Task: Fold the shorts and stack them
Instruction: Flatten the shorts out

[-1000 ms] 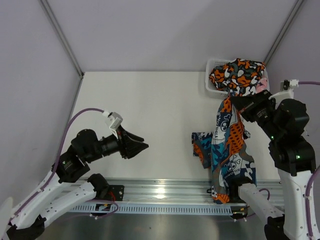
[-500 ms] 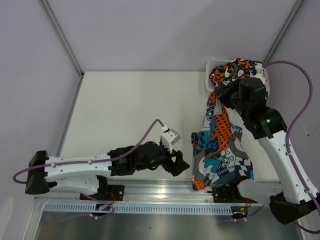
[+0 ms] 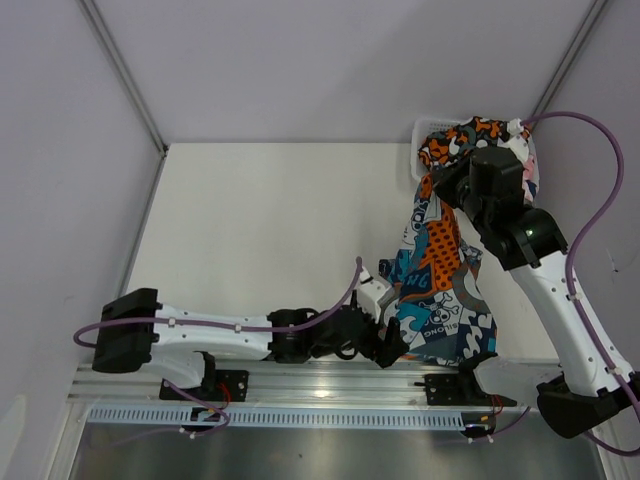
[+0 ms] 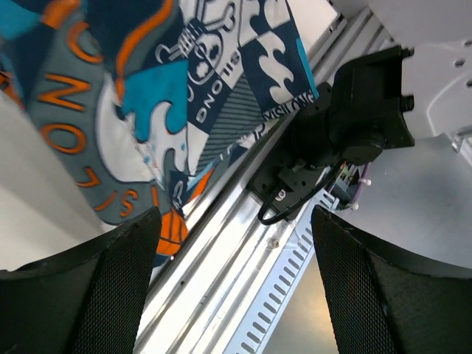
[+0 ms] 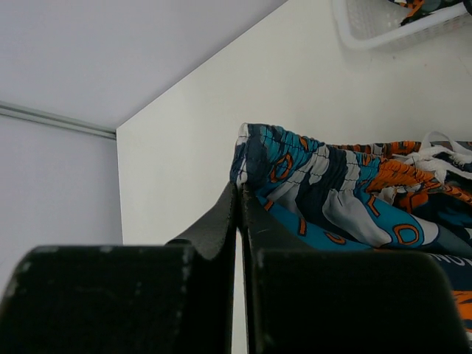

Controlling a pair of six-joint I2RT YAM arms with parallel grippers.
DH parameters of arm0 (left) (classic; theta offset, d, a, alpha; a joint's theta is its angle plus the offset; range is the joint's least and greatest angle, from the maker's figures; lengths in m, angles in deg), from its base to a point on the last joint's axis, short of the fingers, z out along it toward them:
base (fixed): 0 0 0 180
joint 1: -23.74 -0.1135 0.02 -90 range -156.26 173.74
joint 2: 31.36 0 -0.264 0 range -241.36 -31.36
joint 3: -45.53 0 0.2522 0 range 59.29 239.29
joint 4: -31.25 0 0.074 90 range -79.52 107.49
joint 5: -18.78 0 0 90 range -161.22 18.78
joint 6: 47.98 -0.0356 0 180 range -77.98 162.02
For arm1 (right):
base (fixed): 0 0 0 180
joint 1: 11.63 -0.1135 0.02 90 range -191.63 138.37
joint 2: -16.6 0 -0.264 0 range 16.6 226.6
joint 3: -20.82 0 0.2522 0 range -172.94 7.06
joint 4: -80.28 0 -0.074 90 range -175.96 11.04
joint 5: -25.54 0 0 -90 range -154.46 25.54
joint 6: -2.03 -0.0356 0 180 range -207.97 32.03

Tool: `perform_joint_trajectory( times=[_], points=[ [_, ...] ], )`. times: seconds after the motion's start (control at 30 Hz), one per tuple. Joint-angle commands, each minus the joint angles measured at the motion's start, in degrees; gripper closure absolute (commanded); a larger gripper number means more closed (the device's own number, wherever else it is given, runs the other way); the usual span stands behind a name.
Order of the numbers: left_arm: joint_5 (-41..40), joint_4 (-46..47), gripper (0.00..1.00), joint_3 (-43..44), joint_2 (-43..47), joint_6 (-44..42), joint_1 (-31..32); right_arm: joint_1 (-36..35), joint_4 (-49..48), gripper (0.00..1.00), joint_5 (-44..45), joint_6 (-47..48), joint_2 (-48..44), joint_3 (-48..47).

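My right gripper (image 3: pixel 437 190) is shut on the waistband of the blue-teal-orange patchwork shorts (image 3: pixel 440 290) and holds them up, so they hang down to the table's front right. The right wrist view shows the gripper (image 5: pixel 240 193) pinching the gathered waistband (image 5: pixel 324 195). My left gripper (image 3: pixel 392 345) is open and empty, low at the shorts' lower left hem. In the left wrist view the gripper (image 4: pixel 234 215) has its jaws wide apart, with the shorts (image 4: pixel 147 88) just above them. The orange-black-white camouflage shorts (image 3: pixel 475 140) lie heaped in the basket. The pink-navy-white shorts are mostly hidden, with a little showing at the basket's right edge.
A white mesh basket (image 3: pixel 424 130) stands at the back right corner and also shows in the right wrist view (image 5: pixel 376 29). A metal rail (image 3: pixel 320 385) runs along the front edge. The right arm's base (image 4: pixel 361 110) is close beyond the left gripper.
My left arm has stretched rightward along the front edge, from the left side to the shorts' lower hem. My right gripper has drawn the hanging shorts slightly left and back.
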Motion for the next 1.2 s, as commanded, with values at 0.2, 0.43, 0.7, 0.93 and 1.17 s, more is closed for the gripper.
perform_joint_trajectory(
  times=[0.2,0.43,0.7,0.93,1.17],
  points=[
    [-4.5,-5.7,0.19,8.9,-11.1,1.7,2.4,-0.4,-0.6,1.0,4.2,0.6,1.1,-1.7],
    [-7.7,-12.2,0.22,11.6,-19.2,2.4,2.4,-0.4,-0.9,1.0,4.1,0.7,0.7,-0.3],
    [-7.5,-13.9,0.29,13.9,-23.6,2.8,2.1,-0.3,-2.2,1.0,3.7,0.5,-0.1,1.7],
    [-6.2,-11.6,0.39,13.9,-27.1,3.1,0.5,-0.3,-2.9,1.0,3.1,0.2,-0.7,3.4],
    [-4.4,-9.9,0.55,12.6,-29.1,3.9,-1.9,-0.3,-3.5,1.0,2.4,0.0,-1.5,4.7]
  ],
)
